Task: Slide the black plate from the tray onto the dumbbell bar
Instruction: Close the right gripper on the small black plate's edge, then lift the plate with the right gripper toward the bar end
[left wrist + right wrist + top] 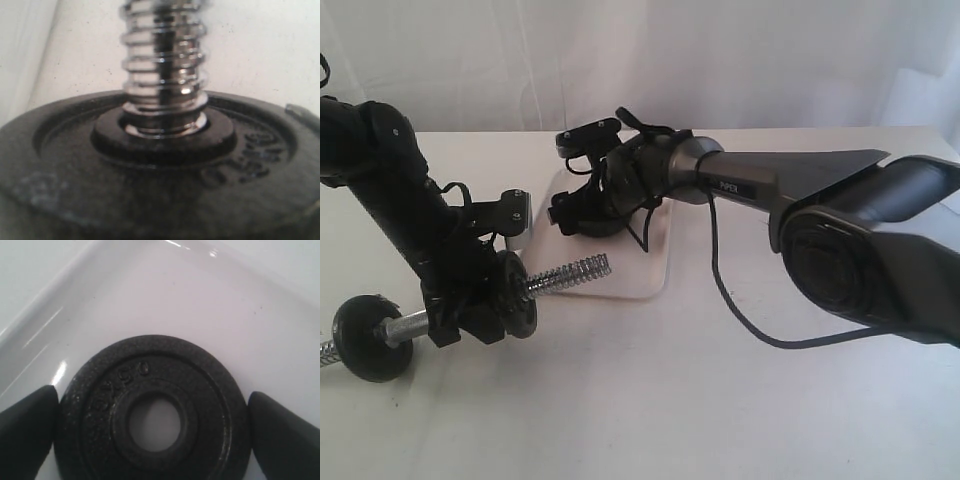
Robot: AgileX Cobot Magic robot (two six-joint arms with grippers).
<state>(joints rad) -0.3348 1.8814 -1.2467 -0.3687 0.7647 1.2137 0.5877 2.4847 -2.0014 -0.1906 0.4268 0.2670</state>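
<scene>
The black plate (210, 405) lies flat in the white tray (150, 300), near a corner. My right gripper (152, 405) reaches down over it (588, 215), one finger (27, 425) against each side of the plate's rim. The tray (645, 270) sits mid-table. My left gripper (470, 315) is shut on the dumbbell bar (570, 273) and holds it tilted up towards the tray. A black disc (515, 295) sits on the bar just ahead of that gripper and hides its fingers in the left wrist view. The threaded bar end (165, 75) sticks out through that disc (150, 200).
Another black disc (370, 338) sits on the bar's far left end, near the table's left edge. A black cable (730, 300) hangs from the right arm and loops over the table right of the tray. White cloth backs the table.
</scene>
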